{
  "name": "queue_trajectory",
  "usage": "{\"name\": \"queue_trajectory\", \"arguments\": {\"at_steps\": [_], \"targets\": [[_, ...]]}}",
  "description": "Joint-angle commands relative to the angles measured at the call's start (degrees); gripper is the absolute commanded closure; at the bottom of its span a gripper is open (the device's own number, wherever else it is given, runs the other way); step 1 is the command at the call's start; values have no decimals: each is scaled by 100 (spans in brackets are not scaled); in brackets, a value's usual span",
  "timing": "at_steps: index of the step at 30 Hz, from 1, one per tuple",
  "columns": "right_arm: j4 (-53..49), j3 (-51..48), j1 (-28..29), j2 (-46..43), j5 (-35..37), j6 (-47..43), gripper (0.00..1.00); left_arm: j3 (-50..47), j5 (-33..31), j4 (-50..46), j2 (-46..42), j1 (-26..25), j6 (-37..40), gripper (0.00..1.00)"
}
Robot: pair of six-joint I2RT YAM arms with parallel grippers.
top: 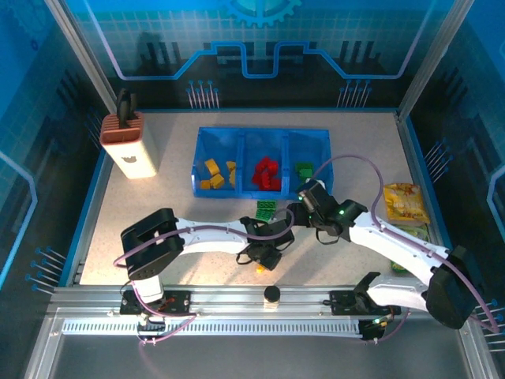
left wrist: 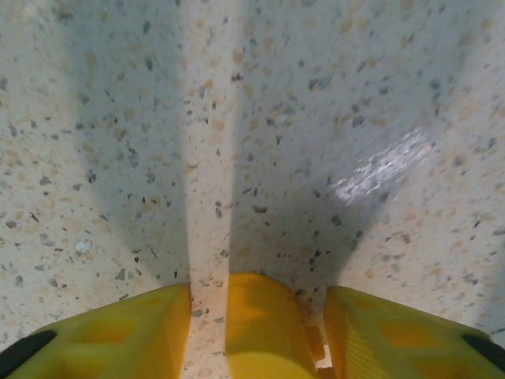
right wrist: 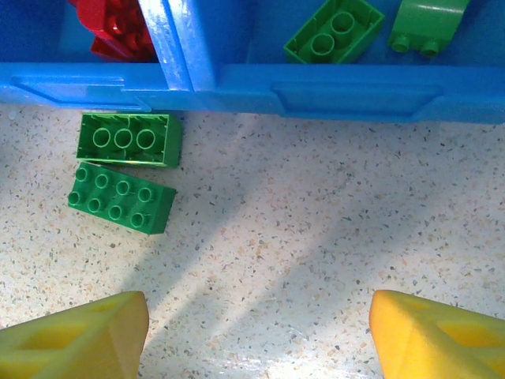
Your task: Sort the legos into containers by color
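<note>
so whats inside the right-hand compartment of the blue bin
Two green legos: a studded brick and a curved piece. Overhead, the right arm covers the compartment at its near edge; the wrist view cuts off its far end.

Translucent blue bin (top: pixel 241 154), yellow bricks (top: pixel 215 175) in its 9 o'clock compartment, red bricks (top: pixel 267 174) in the middle, green bricks (top: pixel 304 170) at 3 o'clock, green pair (right wrist: pixel 126 140) at the bin's 6 o'clock, beige black-speckled table (top: pixel 173 205), yellow packet (top: pixel 405 201), white box (top: pixel 130 146) with brown top.

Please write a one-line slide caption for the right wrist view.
Open right gripper faces two green legos on the table, just outside the blue bin.
</note>
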Motion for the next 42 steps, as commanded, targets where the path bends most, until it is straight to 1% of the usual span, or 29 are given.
{"name": "queue_trajectory", "arguments": {"at_steps": [1,5,9,12,15,19,23,26,29,32,38,40,42], "targets": [[129,-134,-110,-159,15,141,25,124,58,-334,73,-47,47,57],[148,-206,-131,-197,-17,168,25,115,-55,-358,69,-50,35,68],[132,-241,-131,-267,-33,197,25,182,-297,-461,73,-28,75,74],[101,-268,-131,-355,-33,210,26,212,-494,-487,-26,93,144,76],[70,-290,-123,-426,-50,223,26,127,-451,-353,-333,579,213,76],[51,-345,-102,-462,-136,252,26,18,-375,-91,-1037,1598,306,77],[93,-387,-9,-395,-209,323,27,158,-389,177,-1552,2638,370,76],[144,-373,137,-300,-211,384,27,369,-435,400,-1606,3326,396,76],[232,-321,318,-159,-205,416,27,601,-354,658,-1327,3869,353,76],[277,-235,486,102,-267,411,26,977,-260,672,-844,4177,332,76],[235,-14,868,611,-202,458,25,1542,-278,660,-170,4488,408,74],[285,5,951,681,-201,494,24,1681,-267,584,-41,4574,425,72],[324,13,1005,734,-174,522,24,1739,-264,586,-4,4610,463,67]]}}
